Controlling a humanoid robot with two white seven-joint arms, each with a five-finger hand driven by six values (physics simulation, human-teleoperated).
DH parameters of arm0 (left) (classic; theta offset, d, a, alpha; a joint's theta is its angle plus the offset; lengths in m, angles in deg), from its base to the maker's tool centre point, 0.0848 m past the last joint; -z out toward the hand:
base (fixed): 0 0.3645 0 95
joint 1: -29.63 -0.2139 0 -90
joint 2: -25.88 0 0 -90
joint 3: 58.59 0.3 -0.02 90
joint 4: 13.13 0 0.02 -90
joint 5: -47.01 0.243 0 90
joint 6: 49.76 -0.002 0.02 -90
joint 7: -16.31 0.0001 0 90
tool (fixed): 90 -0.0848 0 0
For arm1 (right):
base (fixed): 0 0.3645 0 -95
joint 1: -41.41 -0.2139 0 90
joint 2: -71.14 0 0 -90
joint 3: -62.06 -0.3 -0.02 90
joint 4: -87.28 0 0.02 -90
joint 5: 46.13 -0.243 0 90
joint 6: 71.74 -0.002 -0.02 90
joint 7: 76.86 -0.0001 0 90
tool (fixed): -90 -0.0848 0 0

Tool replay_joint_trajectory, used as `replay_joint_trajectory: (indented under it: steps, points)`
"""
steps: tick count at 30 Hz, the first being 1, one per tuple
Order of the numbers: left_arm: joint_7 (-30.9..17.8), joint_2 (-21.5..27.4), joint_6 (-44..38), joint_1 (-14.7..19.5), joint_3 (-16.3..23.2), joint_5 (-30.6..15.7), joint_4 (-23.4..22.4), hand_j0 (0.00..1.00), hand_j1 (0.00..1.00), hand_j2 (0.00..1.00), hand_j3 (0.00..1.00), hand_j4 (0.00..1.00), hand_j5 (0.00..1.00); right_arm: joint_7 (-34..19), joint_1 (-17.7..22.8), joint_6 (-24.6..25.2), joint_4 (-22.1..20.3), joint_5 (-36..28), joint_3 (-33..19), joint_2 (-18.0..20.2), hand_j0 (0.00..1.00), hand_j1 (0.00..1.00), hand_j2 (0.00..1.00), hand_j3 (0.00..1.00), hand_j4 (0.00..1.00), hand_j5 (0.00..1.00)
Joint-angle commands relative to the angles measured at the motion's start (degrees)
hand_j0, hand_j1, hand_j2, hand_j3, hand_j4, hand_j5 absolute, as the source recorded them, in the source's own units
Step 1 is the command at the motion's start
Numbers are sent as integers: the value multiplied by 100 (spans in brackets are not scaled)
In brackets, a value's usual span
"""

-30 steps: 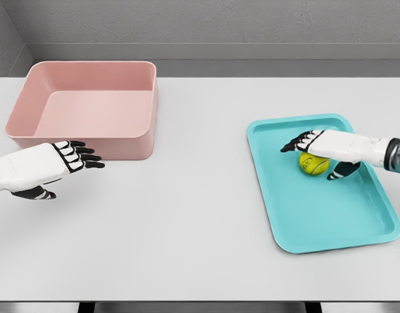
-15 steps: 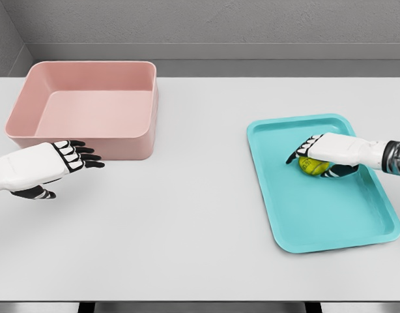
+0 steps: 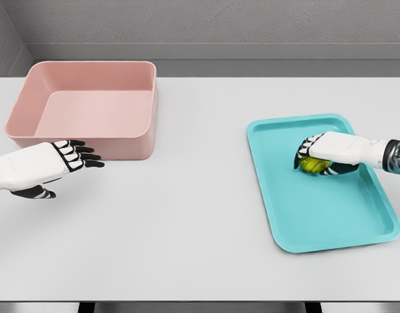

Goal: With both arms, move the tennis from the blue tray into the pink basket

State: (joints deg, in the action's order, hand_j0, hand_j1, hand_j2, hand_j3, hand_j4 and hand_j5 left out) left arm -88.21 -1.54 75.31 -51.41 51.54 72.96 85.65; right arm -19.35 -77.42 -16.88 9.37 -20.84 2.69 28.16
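Note:
A yellow-green tennis ball [image 3: 312,165] lies in the upper half of the blue tray [image 3: 330,225] on the right side of the table. My right hand [image 3: 315,156] covers it from above, fingers curled down round it and the thumb underneath, so only part of the ball shows. The pink basket [image 3: 86,107] stands at the far left with nothing in it. Just in front of its near wall hovers my left hand [image 3: 73,160], fingers stretched out toward the right and holding nothing.
The white table [image 3: 187,222] stretches between basket and tray. Its front edge runs along the bottom of the view, and a grey wall rises behind it.
My right hand's fingers have closed down round the tennis ball, which they only hovered over a second ago. The left hand has stayed where it was.

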Motion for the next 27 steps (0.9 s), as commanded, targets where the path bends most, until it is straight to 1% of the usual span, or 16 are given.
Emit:
replay_joint_trajectory:
  steps: [1, 2, 4, 5, 7, 9, 11, 14, 16, 17, 18, 20, 21, 22, 24, 27]
  points:
    - [3, 8, -7, 0, -1, -38, 0, 100, 100, 100, 100, 100, 100, 5, 0, 13, -22, -41, -31, 9, 48, 48, 48, 48, 48, 48]
    - [3, 8, -7, 0, -1, -29, 0, 100, 100, 100, 100, 100, 100, 5, 0, 13, -40, -41, -31, 18, 44, 44, 44, 44, 44, 44]
    - [3, 8, -7, 0, -1, -29, 0, 100, 100, 100, 100, 100, 100, 14, -18, 13, -49, -68, -48, 53, 43, 43, 43, 43, 43, 43]
    - [3, 8, -7, 0, -1, -38, 0, 100, 100, 100, 100, 100, 100, 5, -26, 13, -57, -77, -144, 62, 43, 43, 43, 43, 43, 43]
    - [3, 17, -7, 0, -1, -38, 0, 100, 100, 100, 100, 100, 100, 5, -26, 13, -295, -77, -215, 132, 42, 42, 42, 42, 42, 42]
    - [3, 17, -7, 0, -1, -38, 0, 100, 100, 100, 100, 100, 100, 5, -26, 13, -426, -85, -259, 167, 42, 42, 42, 42, 42, 42]
    - [11, 17, -7, 0, -1, -38, 0, 100, 100, 100, 100, 100, 100, 5, -26, 13, -708, -85, -259, 264, 43, 43, 43, 43, 43, 43]
    - [3, 17, -7, 0, -1, -38, 0, 100, 100, 100, 100, 100, 100, 5, -26, 13, -1050, -59, -242, 264, 43, 43, 43, 43, 43, 43]
    - [3, 17, -7, 0, -1, -38, 0, 100, 100, 100, 100, 100, 100, 5, -35, 13, -1156, -15, -224, 211, 43, 43, 43, 43, 43, 43]
    - [3, 17, -7, 0, -1, -38, 0, 100, 100, 100, 100, 100, 100, 5, -35, 13, -1384, 11, -216, 211, 43, 43, 43, 43, 43, 43]
    - [3, 17, -7, 0, -10, -38, 0, 100, 100, 100, 100, 100, 100, 5, -26, 13, -1516, 81, -215, 194, 42, 42, 42, 42, 42, 42]
    - [3, 17, -7, 0, -1, -29, 0, 100, 100, 100, 100, 100, 100, -3, -26, 13, -1753, 169, -189, 123, 43, 43, 43, 43, 43, 43]
    - [3, 17, -7, 0, -10, -29, 0, 100, 100, 100, 100, 100, 100, -3, -26, 13, -1938, 231, -180, 123, 42, 42, 42, 42, 42, 42]
    - [3, 17, -7, 0, -10, -29, 0, 100, 100, 100, 100, 100, 100, -3, -26, 13, -2009, 248, -172, 44, 42, 42, 42, 42, 42, 42]
    - [3, 17, -7, 0, -10, -29, 0, 100, 100, 100, 100, 100, 100, -3, -26, 13, -2017, 460, -163, -202, 42, 42, 42, 42, 42, 42]
    - [3, 17, -7, 0, -10, -29, 0, 100, 100, 100, 100, 100, 100, -12, -53, 13, -2044, 609, -154, -501, 42, 42, 42, 42, 42, 42]
